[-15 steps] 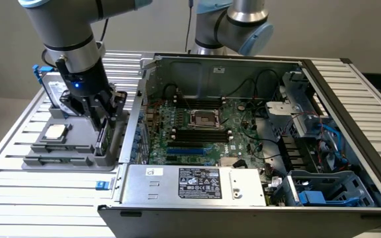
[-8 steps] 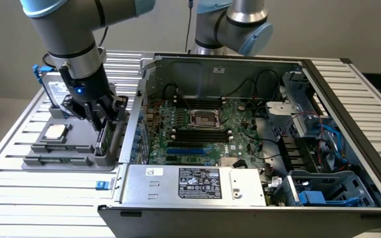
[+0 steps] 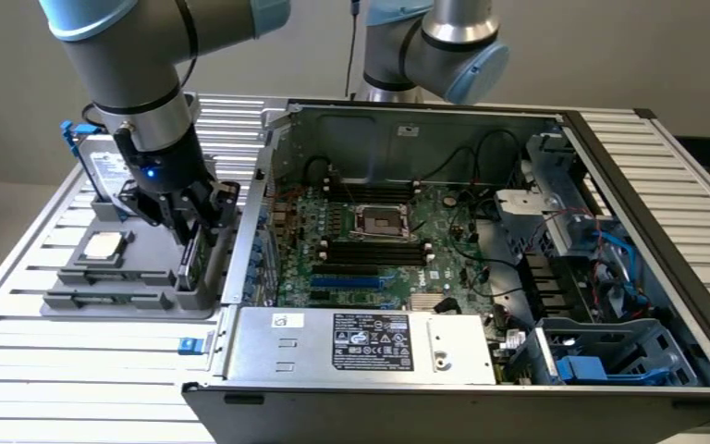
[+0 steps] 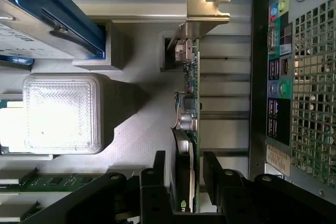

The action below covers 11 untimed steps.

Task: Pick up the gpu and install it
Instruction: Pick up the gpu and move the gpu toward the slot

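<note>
The gripper [image 4: 185, 163] has its jaws apart straddling the upright gpu [image 4: 190, 77] in its grey tray [image 4: 142, 145], so I'd squeeze square on the board and lift straight up.

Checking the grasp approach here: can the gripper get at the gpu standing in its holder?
Probably yes. The gripper holds its fingers open astride the upright gpu, one on each side, nothing between; the computer case stands close but apart.

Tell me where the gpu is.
The gpu stands on edge in the grey tray on the exterior view's left, beside the computer case, straddled by the open gripper.
</note>
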Each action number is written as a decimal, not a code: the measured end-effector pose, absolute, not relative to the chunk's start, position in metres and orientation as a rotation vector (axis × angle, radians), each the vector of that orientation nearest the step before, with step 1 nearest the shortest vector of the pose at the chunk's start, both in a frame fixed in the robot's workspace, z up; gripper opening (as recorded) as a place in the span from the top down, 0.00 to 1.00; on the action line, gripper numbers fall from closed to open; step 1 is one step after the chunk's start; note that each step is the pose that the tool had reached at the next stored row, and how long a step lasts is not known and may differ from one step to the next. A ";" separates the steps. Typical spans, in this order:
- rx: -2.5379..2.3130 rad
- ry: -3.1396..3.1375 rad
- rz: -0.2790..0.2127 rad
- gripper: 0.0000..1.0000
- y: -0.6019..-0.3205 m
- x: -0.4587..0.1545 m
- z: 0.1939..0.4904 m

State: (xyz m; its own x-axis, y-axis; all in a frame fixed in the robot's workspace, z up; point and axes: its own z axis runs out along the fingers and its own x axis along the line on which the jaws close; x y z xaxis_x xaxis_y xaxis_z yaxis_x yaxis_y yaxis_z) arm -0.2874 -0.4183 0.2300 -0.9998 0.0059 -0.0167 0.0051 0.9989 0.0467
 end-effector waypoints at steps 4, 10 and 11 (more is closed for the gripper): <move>0.009 3.124 0.073 0.58 -0.418 -0.287 0.230; 0.009 3.124 0.073 0.73 -0.418 -0.287 0.230; 0.009 3.124 0.073 0.73 -0.418 -0.287 0.230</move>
State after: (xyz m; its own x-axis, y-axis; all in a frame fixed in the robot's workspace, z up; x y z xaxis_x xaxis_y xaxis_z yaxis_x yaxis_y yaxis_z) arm -0.2874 -0.4182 0.2295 -0.9998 0.0059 -0.0167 0.0052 0.9989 0.0468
